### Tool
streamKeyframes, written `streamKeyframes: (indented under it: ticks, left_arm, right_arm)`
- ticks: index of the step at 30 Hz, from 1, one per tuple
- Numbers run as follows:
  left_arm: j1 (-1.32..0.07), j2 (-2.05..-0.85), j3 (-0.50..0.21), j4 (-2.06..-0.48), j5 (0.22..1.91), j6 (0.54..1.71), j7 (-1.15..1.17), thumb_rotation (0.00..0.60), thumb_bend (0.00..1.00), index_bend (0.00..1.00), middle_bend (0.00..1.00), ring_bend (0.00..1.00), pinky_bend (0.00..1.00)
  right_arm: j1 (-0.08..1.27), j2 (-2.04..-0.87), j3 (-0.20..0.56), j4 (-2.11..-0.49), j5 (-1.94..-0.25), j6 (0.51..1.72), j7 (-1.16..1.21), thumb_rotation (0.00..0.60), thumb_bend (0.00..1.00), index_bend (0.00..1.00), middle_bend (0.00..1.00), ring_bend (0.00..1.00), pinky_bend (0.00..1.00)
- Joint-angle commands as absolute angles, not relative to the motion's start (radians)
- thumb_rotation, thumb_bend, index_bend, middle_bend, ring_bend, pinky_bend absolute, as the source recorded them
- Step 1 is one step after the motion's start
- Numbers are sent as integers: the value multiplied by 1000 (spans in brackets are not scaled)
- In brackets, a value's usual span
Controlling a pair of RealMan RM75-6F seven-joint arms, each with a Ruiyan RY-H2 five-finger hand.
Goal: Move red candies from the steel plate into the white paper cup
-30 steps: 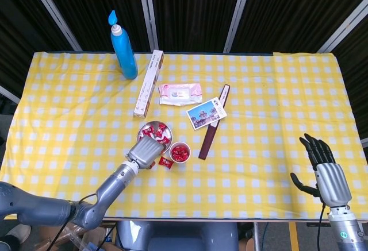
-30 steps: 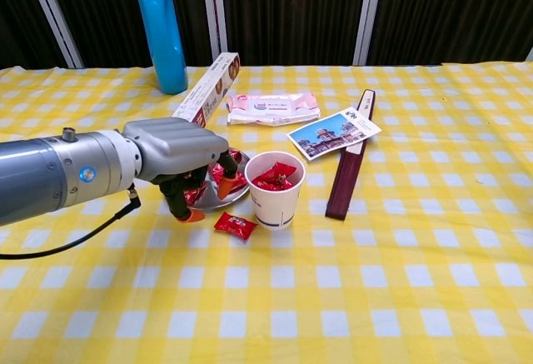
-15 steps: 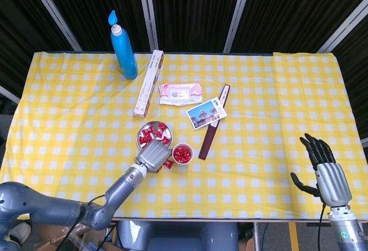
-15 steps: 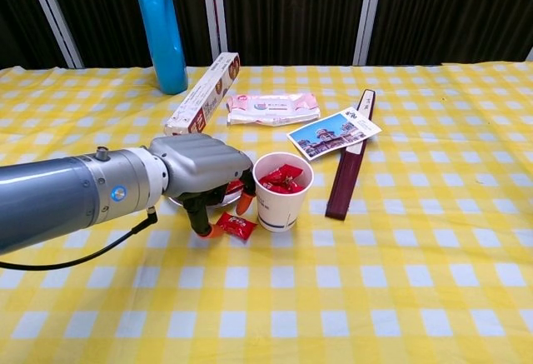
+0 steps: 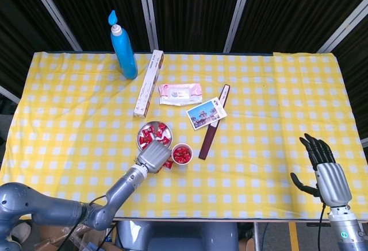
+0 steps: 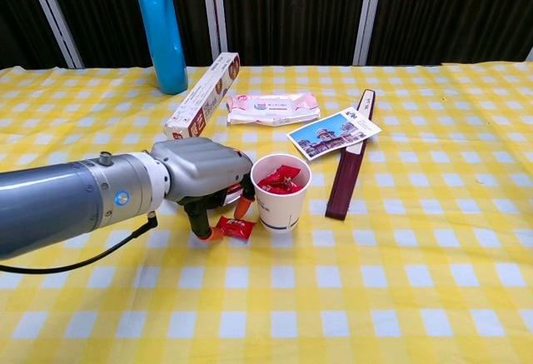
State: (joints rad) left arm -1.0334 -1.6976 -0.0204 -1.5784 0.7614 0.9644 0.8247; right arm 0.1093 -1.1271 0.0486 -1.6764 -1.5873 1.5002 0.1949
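Observation:
The steel plate [image 5: 138,138] holds several red candies [image 5: 152,134]. Just to its right stands the white paper cup [image 5: 181,153] [image 6: 281,191], also with red candies inside. One loose red candy [image 6: 236,228] [image 5: 168,163] lies on the cloth in front of the cup. My left hand [image 5: 152,158] [image 6: 208,179] hangs over that candy, palm down. Its fingertips [image 6: 206,233] stand on either side of the candy, and one touches its left end. The hand hides most of the plate in the chest view. My right hand [image 5: 325,169] is far off at the lower right, fingers spread, holding nothing.
A dark brown strip [image 5: 214,123] and a postcard [image 5: 206,114] lie right of the cup. Behind the plate are a long carton [image 5: 148,83], a wipes pack [image 5: 180,94] and a blue bottle [image 5: 123,47]. Yellow checked cloth covers the table.
My left hand slid right off the plate and came down over the loose candy beside the cup. The right hand has not moved.

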Motion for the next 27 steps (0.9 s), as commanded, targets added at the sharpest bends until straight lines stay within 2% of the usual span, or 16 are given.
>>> streamKeyframes:
  ticks: [1, 6, 13, 27]
  left_arm:
    - [-1032, -1699, -21, -1577, 762, 964, 824, 600, 340, 468, 973, 994, 985]
    - [-1031, -1704, -20, -1571, 764, 963, 824, 600, 368, 476, 974, 994, 985]
    - [-1024, -1701, -19, -1571, 775, 965, 817, 600, 449, 543, 981, 996, 985]
    - [-995, -1627, 1, -1638, 821, 987, 801, 600, 461, 585, 981, 996, 985]
  right_arm:
    - [109, -1127, 48, -1677, -1588, 1500, 195, 600, 387, 0, 0, 0, 0]
    - [109, -1127, 48, -1676, -1588, 1501, 195, 600, 388, 0, 0, 0, 0]
    - [109, -1127, 47, -1676, -1590, 1501, 195, 600, 387, 0, 0, 0, 0]
    - [108, -1127, 46, -1675, -1592, 1503, 195, 600, 387, 0, 0, 0, 0]
